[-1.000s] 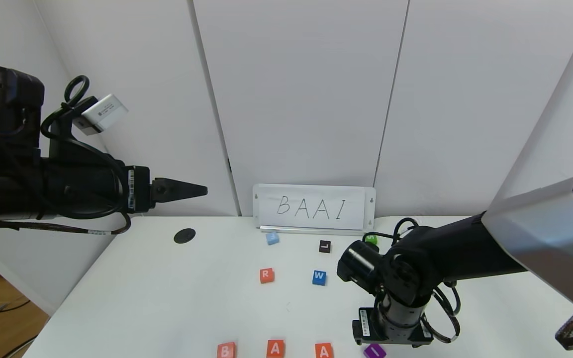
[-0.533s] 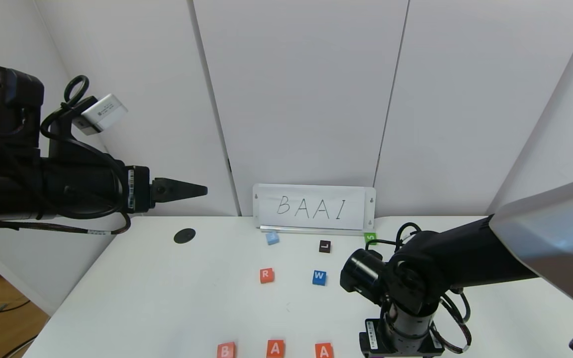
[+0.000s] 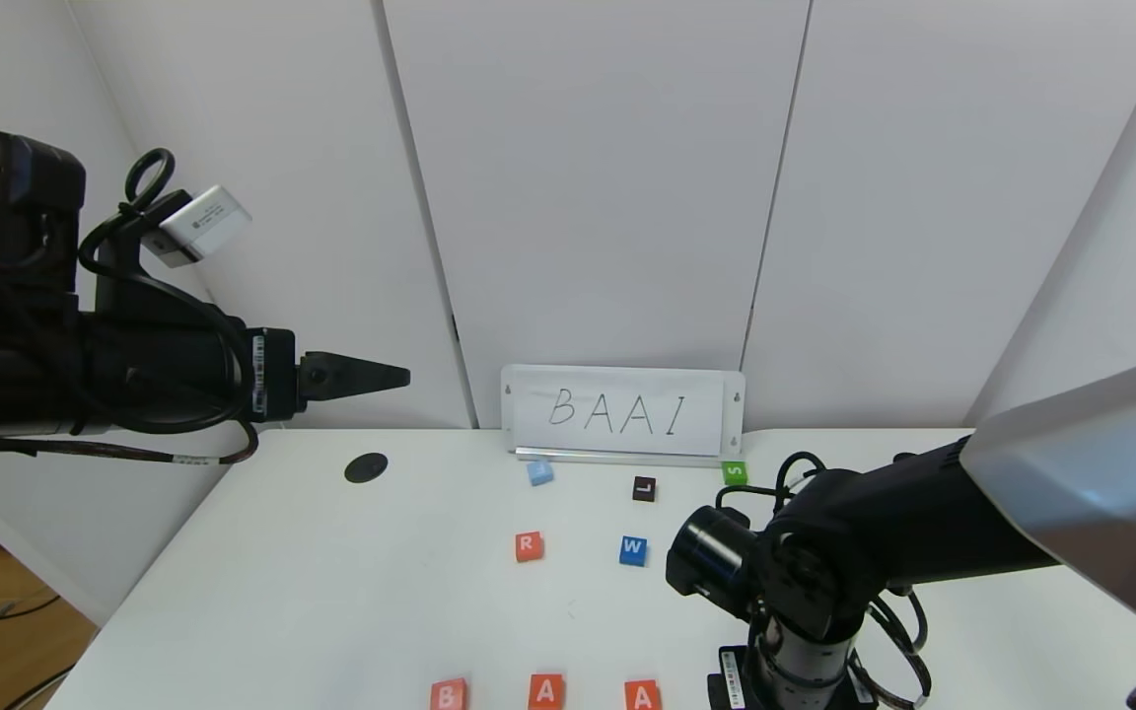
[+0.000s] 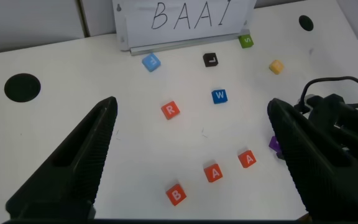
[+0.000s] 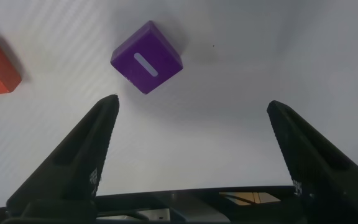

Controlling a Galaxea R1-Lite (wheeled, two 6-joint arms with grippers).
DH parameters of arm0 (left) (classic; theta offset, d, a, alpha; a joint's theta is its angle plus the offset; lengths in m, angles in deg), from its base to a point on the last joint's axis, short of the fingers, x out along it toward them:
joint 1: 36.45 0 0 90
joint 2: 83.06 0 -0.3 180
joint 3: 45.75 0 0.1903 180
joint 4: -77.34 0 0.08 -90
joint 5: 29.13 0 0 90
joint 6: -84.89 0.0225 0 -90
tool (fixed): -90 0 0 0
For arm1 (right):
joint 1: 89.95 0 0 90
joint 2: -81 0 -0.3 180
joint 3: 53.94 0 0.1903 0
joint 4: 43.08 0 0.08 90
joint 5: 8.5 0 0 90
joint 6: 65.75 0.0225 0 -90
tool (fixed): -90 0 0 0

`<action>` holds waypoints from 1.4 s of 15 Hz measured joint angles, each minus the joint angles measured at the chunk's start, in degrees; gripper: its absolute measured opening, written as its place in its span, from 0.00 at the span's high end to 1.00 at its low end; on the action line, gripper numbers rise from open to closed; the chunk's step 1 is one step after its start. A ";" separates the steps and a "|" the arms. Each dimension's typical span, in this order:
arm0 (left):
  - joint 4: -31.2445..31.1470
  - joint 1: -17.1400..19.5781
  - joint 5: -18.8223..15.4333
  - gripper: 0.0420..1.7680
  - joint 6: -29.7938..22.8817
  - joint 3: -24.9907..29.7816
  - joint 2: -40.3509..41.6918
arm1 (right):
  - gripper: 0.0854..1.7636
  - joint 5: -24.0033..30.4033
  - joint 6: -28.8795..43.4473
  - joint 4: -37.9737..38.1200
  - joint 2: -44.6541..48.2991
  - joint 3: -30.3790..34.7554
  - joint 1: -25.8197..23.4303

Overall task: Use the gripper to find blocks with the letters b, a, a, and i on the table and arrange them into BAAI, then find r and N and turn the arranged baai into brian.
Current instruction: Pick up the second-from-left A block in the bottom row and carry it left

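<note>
Orange-red blocks B (image 3: 448,694), A (image 3: 546,690) and A (image 3: 642,694) lie in a row near the table's (image 3: 282,592) front edge. The purple I block (image 5: 146,57) lies flat just beyond my right gripper's (image 5: 192,102) open fingertips, with nothing between them. In the head view the right wrist (image 3: 795,680) covers that block. The R block (image 3: 528,546) sits mid-table. In the left wrist view the yellow N block (image 4: 276,66) lies at the far right. My left gripper (image 3: 371,377) hangs open, high over the table's left back.
A white card reading BAAI (image 3: 624,411) stands at the table's back. Before it lie a light blue block (image 3: 539,472), a black L (image 3: 644,488) and a green S (image 3: 735,472). A blue W (image 3: 633,550) sits right of R. A black hole (image 3: 366,467) is at back left.
My right arm has drawn toward the table's front edge; its wrist now covers the purple I block in the head view, and the green S shows again. The left arm is still.
</note>
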 joint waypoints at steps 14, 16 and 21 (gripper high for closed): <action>-0.05 0.23 0.00 0.03 0.00 -0.10 0.09 | 0.03 -0.38 -0.11 0.01 -2.76 -2.04 -1.54; -0.02 0.23 0.00 0.03 0.00 -0.10 0.09 | 0.03 -0.54 -0.24 0.00 -2.84 -2.43 -2.19; 0.00 0.23 -0.02 0.03 0.02 -0.10 0.09 | 0.03 -0.54 -0.44 0.06 -3.11 -3.41 -3.30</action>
